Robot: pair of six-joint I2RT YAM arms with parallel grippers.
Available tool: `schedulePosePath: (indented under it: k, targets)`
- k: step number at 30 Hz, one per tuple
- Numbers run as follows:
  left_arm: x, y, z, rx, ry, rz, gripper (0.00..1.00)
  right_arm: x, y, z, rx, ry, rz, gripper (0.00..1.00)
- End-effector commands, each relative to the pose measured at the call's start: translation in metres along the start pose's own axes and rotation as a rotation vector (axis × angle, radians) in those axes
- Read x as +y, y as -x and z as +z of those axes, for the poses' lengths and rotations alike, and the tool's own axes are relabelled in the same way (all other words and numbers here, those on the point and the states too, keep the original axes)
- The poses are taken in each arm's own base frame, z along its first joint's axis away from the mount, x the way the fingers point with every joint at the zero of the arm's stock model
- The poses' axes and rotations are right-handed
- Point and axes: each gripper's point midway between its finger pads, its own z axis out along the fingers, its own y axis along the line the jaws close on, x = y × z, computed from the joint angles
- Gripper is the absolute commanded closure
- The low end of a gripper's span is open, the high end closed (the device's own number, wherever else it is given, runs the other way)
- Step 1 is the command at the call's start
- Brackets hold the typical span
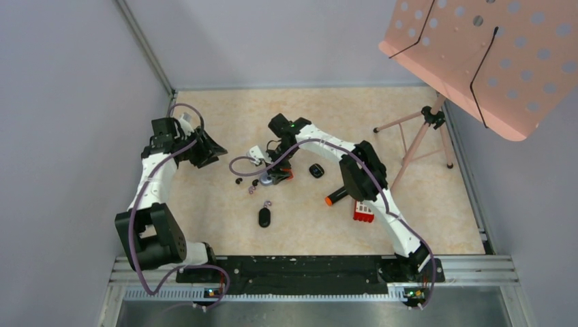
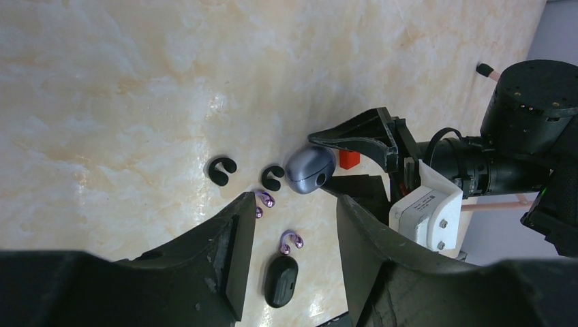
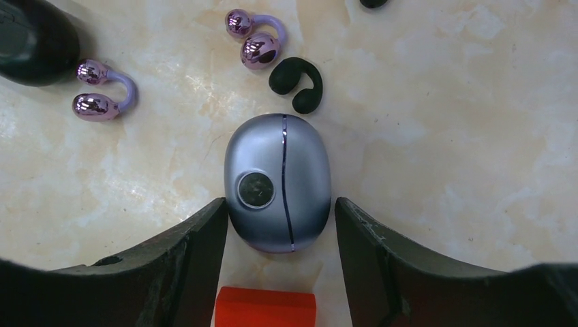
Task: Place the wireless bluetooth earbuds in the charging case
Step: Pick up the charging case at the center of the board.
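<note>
Between my right fingers [image 3: 279,259], apart and not yet clamped, the blue-grey charging case [image 3: 278,182] lies lengthwise; left fingers [image 2: 293,252] apart, farther.

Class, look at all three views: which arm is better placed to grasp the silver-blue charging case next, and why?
Right: the right gripper already straddles the silver-blue charging case, fingers either side. The left gripper hangs farther back.

A beige, marble-patterned tabletop [image 1: 409,116] sat enclosed by plain pale grey walls [image 1: 61,102] on three sides. At the upper right, a pink perforated panel [image 1: 491,54] – tilted, crossed by two thin black lines – stood on a slim tripod stand [image 1: 422,133]. A metal rail [image 1: 307,276] ran along the near edge. Lighting was soft and even.
</note>
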Motion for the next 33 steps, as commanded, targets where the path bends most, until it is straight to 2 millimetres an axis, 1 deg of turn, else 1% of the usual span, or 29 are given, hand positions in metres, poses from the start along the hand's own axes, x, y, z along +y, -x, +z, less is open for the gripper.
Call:
schedulePosePath:
  k: [1, 4, 5, 7, 9, 11, 12, 13, 14, 16, 18, 21, 22, 24, 25, 26, 28, 31, 33]
  targets:
    - [-0.006, 0.006, 0.001, -0.023, -0.041, 0.002, 0.48, 0.0, -0.005, -0.002, 0.019, -0.026, 0.045, 0.4]
    - [-0.007, 0.005, 0.001, -0.023, -0.045, 0.003, 0.48, 0.002, -0.004, 0.001, 0.018, -0.021, 0.055, 0.44]
    - [-0.006, 0.005, 0.001, -0.022, -0.045, 0.003, 0.48, 0.002, -0.003, 0.001, 0.015, -0.022, 0.06, 0.48]
    - [-0.006, 0.003, 0.001, -0.024, -0.049, 0.006, 0.48, 0.002, -0.001, -0.002, 0.008, -0.026, 0.073, 0.6]
    - [-0.006, 0.0, 0.002, -0.018, -0.06, 0.021, 0.48, 0.0, 0.007, -0.009, -0.007, -0.044, 0.084, 0.68]
    - [-0.009, -0.001, 0.003, -0.017, -0.085, 0.046, 0.47, -0.003, 0.02, -0.023, -0.032, -0.084, 0.094, 0.7]
    - [-0.011, -0.001, 0.004, -0.022, -0.099, 0.065, 0.47, -0.006, 0.027, -0.035, -0.047, -0.119, 0.091, 0.71]
    - [-0.013, -0.002, 0.005, -0.024, -0.11, 0.083, 0.46, -0.009, 0.041, -0.054, -0.066, -0.17, 0.075, 0.72]
    - [-0.017, -0.003, 0.007, -0.022, -0.126, 0.105, 0.46, -0.012, 0.05, -0.067, -0.08, -0.216, 0.064, 0.73]
    - [-0.032, -0.006, 0.01, -0.014, -0.196, 0.165, 0.46, -0.016, 0.073, -0.102, -0.117, -0.326, 0.034, 0.73]
    - [-0.055, -0.009, 0.01, -0.024, -0.28, 0.244, 0.46, -0.018, 0.091, -0.135, -0.131, -0.445, -0.004, 0.74]
    - [-0.1, -0.012, 0.001, -0.071, -0.438, 0.4, 0.45, -0.019, 0.116, -0.18, -0.149, -0.611, -0.05, 0.74]
    - [-0.117, -0.013, -0.004, -0.098, -0.495, 0.459, 0.44, -0.02, 0.122, -0.192, -0.153, -0.662, -0.056, 0.74]
    - [-0.149, -0.015, -0.019, -0.168, -0.608, 0.563, 0.4, -0.02, 0.134, -0.217, -0.163, -0.747, -0.082, 0.74]
    - [-0.163, -0.012, -0.026, -0.213, -0.655, 0.61, 0.37, -0.02, 0.137, -0.226, -0.165, -0.782, -0.093, 0.74]
    - [-0.177, -0.019, -0.03, -0.215, -0.699, 0.629, 0.35, -0.018, 0.141, -0.234, -0.169, -0.809, -0.107, 0.74]
    - [-0.197, -0.027, -0.036, -0.201, -0.779, 0.653, 0.34, -0.012, 0.147, -0.244, -0.17, -0.844, -0.143, 0.74]
    - [-0.22, -0.044, -0.041, -0.148, -0.876, 0.697, 0.33, -0.007, 0.15, -0.252, -0.142, -0.88, -0.188, 0.74]
    - [-0.23, -0.054, -0.044, -0.124, -0.919, 0.737, 0.33, -0.005, 0.151, -0.257, -0.126, -0.913, -0.199, 0.74]
